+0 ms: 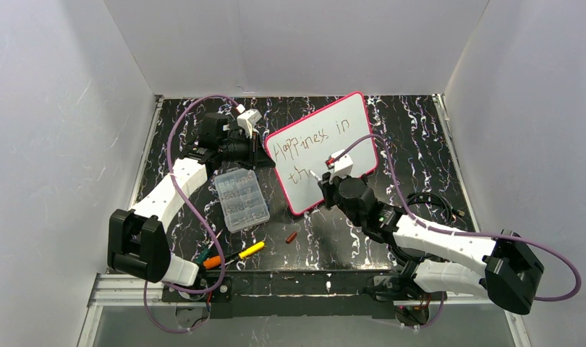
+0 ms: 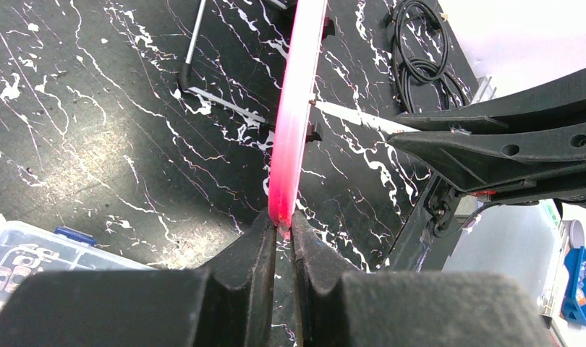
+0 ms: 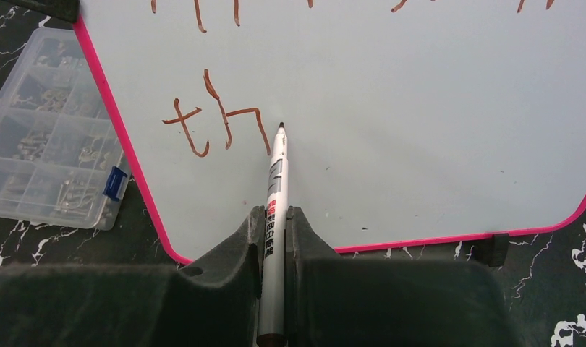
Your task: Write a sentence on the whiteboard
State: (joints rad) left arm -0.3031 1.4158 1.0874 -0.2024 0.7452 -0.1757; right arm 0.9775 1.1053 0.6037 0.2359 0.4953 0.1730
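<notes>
The whiteboard [image 1: 304,196], white with a pink rim, is propped tilted on the dark marbled table. My left gripper [image 1: 265,153] is shut on the whiteboard's left edge; in the left wrist view the pink rim [image 2: 294,123] runs into the gripper [image 2: 283,225]. The sentence [image 1: 308,144] reads "Happiness in", with "th" [image 3: 218,119] below it. My right gripper [image 3: 275,217] is shut on a white marker [image 3: 276,177]. The marker's tip sits on the board just right of the "h".
A clear organizer box [image 1: 241,199] lies left of the board, also visible in the right wrist view as the box [image 3: 48,152]. A small brown-red cap [image 1: 291,237], a yellow-handled screwdriver [image 1: 249,251] and an orange-handled screwdriver [image 1: 213,262] lie near the front edge. A black cable coil [image 1: 429,206] sits right.
</notes>
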